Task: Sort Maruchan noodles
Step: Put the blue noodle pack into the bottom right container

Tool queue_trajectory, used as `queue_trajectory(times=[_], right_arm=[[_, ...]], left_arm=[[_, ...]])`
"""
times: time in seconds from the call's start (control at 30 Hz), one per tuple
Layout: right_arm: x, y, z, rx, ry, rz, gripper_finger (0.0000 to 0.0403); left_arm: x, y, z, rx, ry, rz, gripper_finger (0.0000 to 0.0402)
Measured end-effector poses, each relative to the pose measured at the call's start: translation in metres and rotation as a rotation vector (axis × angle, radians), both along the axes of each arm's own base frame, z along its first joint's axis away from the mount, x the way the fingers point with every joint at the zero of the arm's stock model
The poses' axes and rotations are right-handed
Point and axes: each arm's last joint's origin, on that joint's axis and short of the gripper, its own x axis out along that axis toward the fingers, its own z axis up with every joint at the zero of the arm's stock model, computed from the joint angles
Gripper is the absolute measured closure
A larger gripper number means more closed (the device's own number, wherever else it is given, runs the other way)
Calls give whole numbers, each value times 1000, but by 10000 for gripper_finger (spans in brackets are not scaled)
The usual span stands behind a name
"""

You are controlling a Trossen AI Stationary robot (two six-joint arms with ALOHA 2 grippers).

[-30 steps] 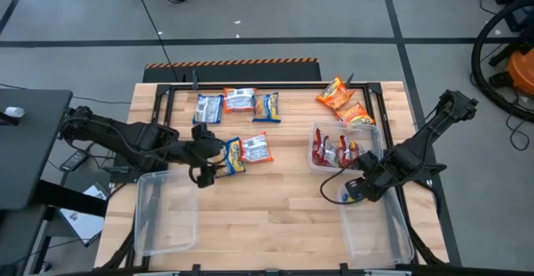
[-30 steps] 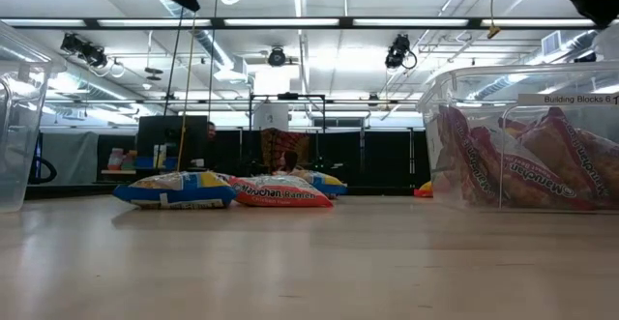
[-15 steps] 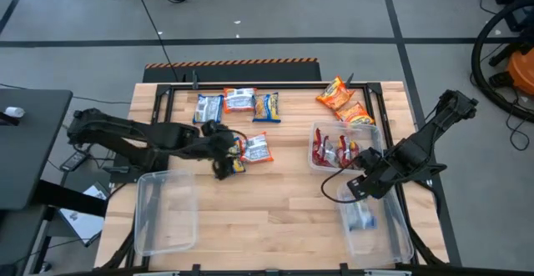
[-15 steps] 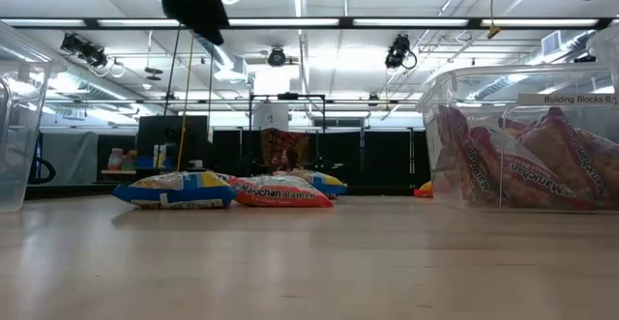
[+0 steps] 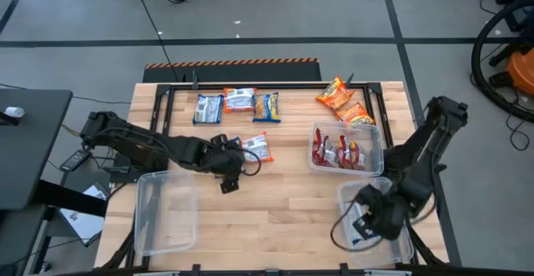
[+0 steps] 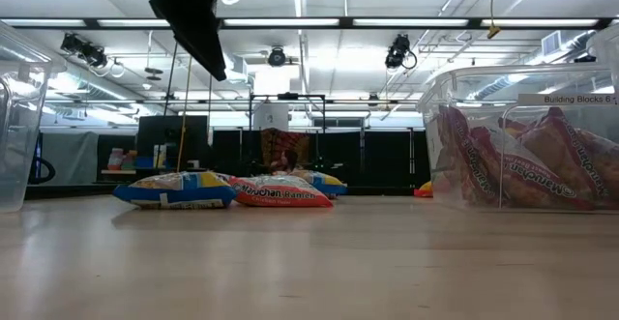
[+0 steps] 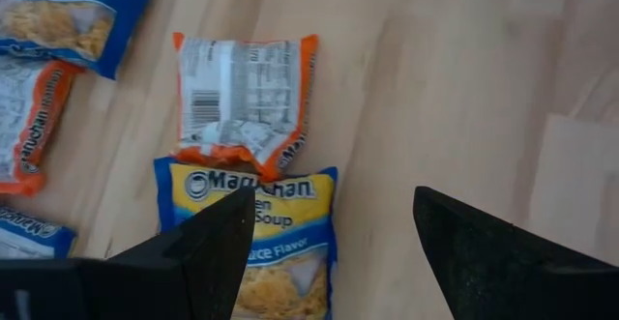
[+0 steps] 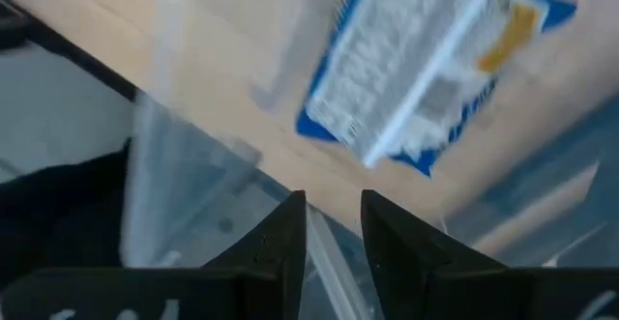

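Maruchan noodles lie on the wooden table: three packets in a far row (image 5: 238, 103), two orange ones (image 5: 344, 102) at the far right, and red ones in a clear bin (image 5: 374, 134). My left gripper (image 7: 334, 233) hangs open over a blue-and-yellow packet (image 7: 280, 252), its fingers standing on either side above it. An orange-and-white packet (image 7: 242, 98) lies just beyond. My right gripper (image 8: 334, 225) hovers over the near right bin (image 5: 402, 241), fingers a little apart with nothing between them. A blue packet (image 8: 426, 69) lies flat on that bin's floor.
A clear bin (image 5: 142, 218) stands at the near left with nothing showing in it. A black frame (image 5: 250, 84) runs along the table's far edge. In the low view the red-packet bin (image 6: 522, 136) rises at the right, and my left arm (image 6: 193, 11) hangs above the middle packets (image 6: 174, 189).
My left gripper has gone toward the table's right and down, coming over the blue-and-yellow packet. My right gripper has swung toward the near edge, over the near right bin. The blue packet that was at that gripper now lies in the bin.
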Motion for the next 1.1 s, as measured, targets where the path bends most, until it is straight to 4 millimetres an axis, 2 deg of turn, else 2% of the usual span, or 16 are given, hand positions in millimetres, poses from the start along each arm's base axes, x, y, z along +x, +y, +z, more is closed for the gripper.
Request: queue_trajectory(times=[0.23,0.33,0.43,0.6,0.9,1.0,1.1], right_arm=[[-9,25,-22,58,90,-130,262],[-12,27,-31,49,62,-29,246],[-13,20,-35,18,76,61,239],[-4,11,-31,10,-41,376,239],[4,19,-49,-172,-296,1191,241],[4,18,-55,-206,-282,1337,241],[4,16,-62,-216,-284,1408,241]], left_arm=[[-1,-3,0,-13,-7,12,115],[-1,-3,0,-22,-12,28,115],[-1,-4,0,-23,-11,26,115],[-3,-6,-1,-25,4,18,115],[-11,-16,-3,-28,57,5,115],[-11,-19,-2,-104,61,28,115],[-10,-21,8,-193,48,82,115]])
